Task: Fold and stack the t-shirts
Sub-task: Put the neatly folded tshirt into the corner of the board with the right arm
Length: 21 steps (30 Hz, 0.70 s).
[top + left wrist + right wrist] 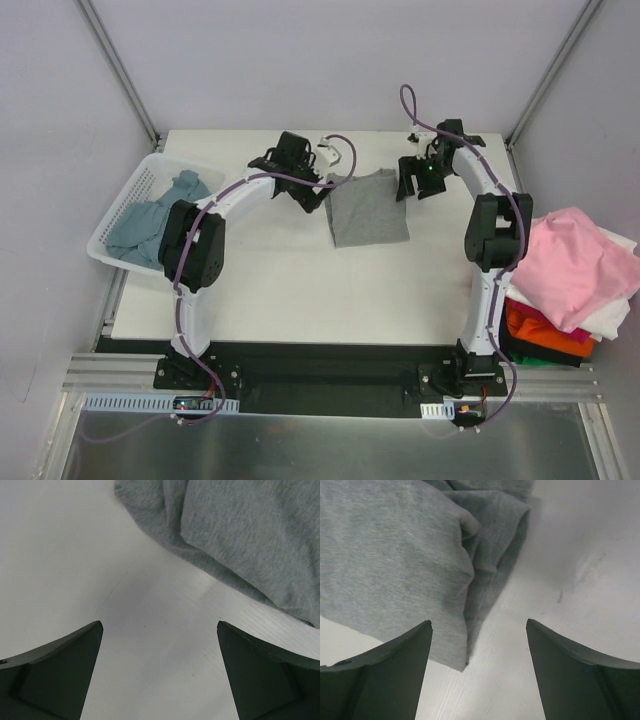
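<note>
A folded heather-grey t-shirt (367, 208) lies on the white table at the back middle. My left gripper (308, 192) stands open just off its left edge, with only bare table between the fingers; the grey cloth (240, 535) fills the upper right of the left wrist view. My right gripper (405, 187) hangs open at the shirt's far right corner, holding nothing, and the folded grey edge (395, 565) lies upper left in its view. A blue-teal t-shirt (150, 220) sits in the basket. Pink (570, 265), white and orange (540, 335) shirts pile up at the right.
The white slatted basket (125, 195) stands at the table's left edge. The pile of shirts at the right overhangs the table's right side beside the right arm's base. Metal frame posts rise at both back corners.
</note>
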Tool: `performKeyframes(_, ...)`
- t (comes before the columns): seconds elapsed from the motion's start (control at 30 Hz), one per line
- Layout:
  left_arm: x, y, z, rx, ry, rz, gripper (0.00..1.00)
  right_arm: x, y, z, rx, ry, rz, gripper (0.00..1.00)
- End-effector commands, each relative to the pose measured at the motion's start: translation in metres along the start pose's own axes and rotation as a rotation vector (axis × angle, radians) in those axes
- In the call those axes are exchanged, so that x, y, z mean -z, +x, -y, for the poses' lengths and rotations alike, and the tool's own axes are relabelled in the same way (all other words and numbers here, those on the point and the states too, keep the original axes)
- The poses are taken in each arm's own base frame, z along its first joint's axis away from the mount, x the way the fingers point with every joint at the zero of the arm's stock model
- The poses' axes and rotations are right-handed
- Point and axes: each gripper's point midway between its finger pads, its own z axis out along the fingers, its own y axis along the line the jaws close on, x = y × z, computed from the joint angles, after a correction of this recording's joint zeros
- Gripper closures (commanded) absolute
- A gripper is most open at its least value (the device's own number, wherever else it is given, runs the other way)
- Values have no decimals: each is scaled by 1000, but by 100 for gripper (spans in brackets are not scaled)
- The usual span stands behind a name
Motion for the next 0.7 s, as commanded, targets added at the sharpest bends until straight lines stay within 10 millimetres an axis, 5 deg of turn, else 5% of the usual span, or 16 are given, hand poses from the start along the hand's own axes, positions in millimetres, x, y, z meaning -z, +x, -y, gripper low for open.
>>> performKeyframes(0.0,-2,-17,5,-72,-18,-4,1,8,-12,-33,-61,-239,18,21)
performKeyframes(0.43,13,-58,16,-133,-45,67,1,-9,0,-10,-126,-296,1,20)
performKeyframes(0.67,-17,-55,43,-155,1,35,1,-16,5,-13,-137,-325,-14,20)
